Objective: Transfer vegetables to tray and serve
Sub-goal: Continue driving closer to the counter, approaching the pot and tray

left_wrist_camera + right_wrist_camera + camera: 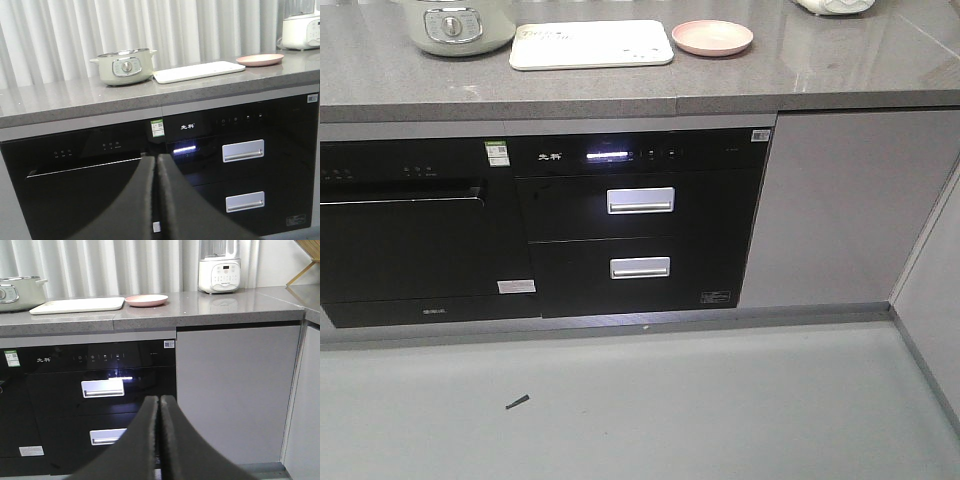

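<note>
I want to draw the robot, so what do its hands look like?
The left gripper and right gripper look alike: each has two matte black fingers, wide at the bottom and curving to narrow tips, like a bird's beak. No cables or writing show on them. The arms themselves are out of view.

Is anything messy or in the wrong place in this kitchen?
Just one thing: a small dark stick-shaped scrap lies on the pale grey floor, in front of the black built-in appliances. The cream rectangular tray and round pink plate sit flat on the grey stone counter.
</note>
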Controlling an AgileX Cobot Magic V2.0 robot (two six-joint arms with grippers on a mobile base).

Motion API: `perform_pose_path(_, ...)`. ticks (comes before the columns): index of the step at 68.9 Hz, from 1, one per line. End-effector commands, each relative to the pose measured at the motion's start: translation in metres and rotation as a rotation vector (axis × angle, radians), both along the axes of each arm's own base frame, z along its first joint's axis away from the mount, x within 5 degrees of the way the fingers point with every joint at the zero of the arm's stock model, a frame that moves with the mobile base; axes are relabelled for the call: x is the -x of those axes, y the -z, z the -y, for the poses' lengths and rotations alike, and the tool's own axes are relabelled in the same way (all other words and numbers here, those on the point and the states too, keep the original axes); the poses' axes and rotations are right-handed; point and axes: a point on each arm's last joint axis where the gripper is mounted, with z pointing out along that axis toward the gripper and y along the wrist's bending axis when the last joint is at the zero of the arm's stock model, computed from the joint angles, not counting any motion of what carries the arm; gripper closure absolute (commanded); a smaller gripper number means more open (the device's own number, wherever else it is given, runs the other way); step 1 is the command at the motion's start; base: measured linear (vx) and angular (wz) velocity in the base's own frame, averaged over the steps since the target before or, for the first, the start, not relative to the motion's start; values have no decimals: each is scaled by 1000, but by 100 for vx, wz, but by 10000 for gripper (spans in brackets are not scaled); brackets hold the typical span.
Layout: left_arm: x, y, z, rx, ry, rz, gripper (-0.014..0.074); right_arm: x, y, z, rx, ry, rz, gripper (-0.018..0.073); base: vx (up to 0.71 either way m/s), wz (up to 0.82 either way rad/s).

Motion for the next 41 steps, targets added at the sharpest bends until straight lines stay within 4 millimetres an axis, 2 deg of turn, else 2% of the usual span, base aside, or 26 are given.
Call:
perform_pose_path(1, 1, -3, 0, 3, -5, 72, 603, 0, -5, 0, 9, 6, 72, 563, 4, -1)
perform_pose_path(41, 1, -3, 0, 3, -5, 72, 603, 0, -5, 0, 9, 6, 72, 563, 3, 0)
